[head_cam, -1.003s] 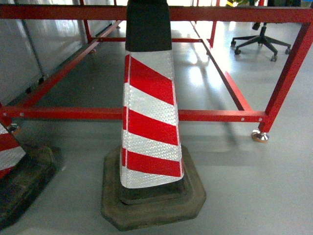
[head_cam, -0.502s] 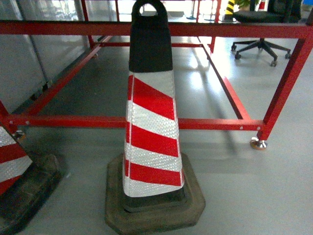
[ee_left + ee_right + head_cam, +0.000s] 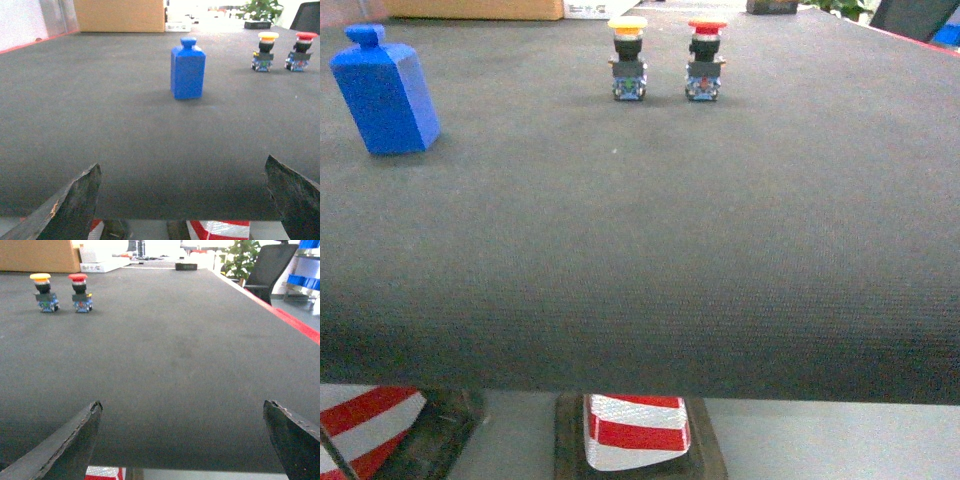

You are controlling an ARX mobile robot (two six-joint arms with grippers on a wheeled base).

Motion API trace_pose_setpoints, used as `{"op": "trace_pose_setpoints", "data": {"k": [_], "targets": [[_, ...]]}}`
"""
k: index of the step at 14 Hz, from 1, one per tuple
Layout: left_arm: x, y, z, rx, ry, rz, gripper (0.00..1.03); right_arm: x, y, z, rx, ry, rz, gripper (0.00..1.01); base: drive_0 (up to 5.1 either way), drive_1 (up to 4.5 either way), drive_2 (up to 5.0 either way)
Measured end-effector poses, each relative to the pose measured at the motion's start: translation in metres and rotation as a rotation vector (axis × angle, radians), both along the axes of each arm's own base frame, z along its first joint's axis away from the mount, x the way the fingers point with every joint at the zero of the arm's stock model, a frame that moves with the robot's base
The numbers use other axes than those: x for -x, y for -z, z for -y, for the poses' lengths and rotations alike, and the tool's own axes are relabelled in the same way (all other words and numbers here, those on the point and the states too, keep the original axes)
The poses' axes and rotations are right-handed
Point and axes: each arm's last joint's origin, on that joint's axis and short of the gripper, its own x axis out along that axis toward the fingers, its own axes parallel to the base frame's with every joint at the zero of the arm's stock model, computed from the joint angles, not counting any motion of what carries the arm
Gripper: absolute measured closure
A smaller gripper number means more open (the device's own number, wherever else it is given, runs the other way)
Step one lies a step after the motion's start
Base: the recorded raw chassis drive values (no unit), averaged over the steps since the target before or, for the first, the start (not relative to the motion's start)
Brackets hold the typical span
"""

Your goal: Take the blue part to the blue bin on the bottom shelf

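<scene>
Well, nothing's picked yet: the blue part (image 3: 386,92) stands untouched on the dark table (image 3: 640,260), far left. Left gripper (image 3: 182,200) and right gripper (image 3: 182,437) hang wide open, empty. Blue bins on a shelf are visible at the far right.

The head camera looks forward and slightly down over the bench (image 3: 640,260) near edge. Both wrist cameras look level across it from that edge; all three views share the two push buttons (image 3: 665,62).
</scene>
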Motion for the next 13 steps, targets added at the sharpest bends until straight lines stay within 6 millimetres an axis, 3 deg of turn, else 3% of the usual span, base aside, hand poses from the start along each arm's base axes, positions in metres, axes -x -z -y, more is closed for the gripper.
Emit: {"op": "trace_pose_setpoints", "data": {"k": [13], "targets": [[0.0000, -0.0004, 0.0000, 0.000, -0.001, 0.004, 0.05, 0.0000, -0.0006, 0.0000, 0.002, -0.001, 0.006, 0.03, 0.0, 0.00, 0.0]]}}
